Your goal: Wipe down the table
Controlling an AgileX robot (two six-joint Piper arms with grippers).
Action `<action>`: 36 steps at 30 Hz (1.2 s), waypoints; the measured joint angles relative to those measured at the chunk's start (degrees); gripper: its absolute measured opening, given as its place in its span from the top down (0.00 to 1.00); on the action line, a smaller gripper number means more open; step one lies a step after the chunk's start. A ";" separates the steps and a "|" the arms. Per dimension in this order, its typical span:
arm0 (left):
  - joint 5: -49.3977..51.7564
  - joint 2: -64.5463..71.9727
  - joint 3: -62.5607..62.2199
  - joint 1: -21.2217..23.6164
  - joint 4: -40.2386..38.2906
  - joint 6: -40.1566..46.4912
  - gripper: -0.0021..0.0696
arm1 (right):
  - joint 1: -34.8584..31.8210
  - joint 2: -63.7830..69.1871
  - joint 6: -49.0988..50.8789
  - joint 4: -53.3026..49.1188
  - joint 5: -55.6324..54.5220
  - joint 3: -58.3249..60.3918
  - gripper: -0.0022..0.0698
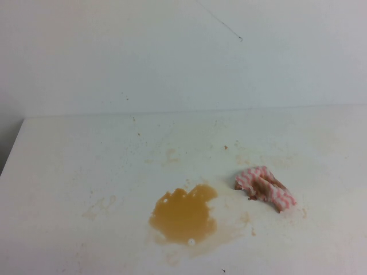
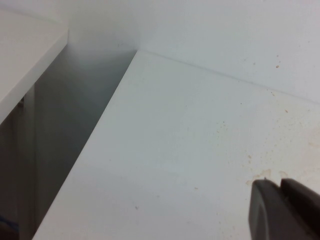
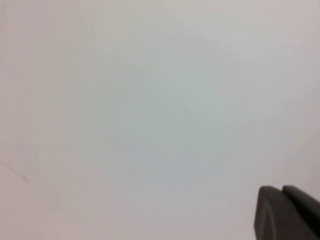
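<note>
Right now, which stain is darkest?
The big amber puddle, left of the cloth; the rest are faint smears. Both shut, left tool and right tool show only in wrist views.

A smooth, matt white table (image 1: 86, 172), blotched with faint stains, carries a wet-looking amber puddle (image 1: 184, 216) beside a crumpled pink-and-white striped cloth (image 1: 264, 188), soiled brown. The left gripper (image 2: 281, 184), near the table's edge, and the right gripper (image 3: 282, 189), over plain white, look like dark matt plastic.

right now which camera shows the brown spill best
The high view: the whole brown spill lies in plain sight on the table, left of the pink striped cloth. The left wrist view shows only table edge past the shut left gripper; the right wrist view shows no spill, just the shut right gripper.
</note>
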 joint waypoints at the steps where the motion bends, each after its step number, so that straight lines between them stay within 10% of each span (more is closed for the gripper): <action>1: 0.00 0.00 0.00 0.00 0.00 0.00 0.97 | 0.00 2.17 0.87 0.00 2.73 -1.47 0.97; 10: 0.00 0.00 0.00 0.00 0.00 0.00 0.97 | 3.63 26.38 -0.13 5.60 27.93 -17.42 0.97; 36: 0.00 0.00 0.00 0.00 0.00 0.00 0.97 | 10.54 53.48 -45.41 35.13 43.09 -30.08 0.97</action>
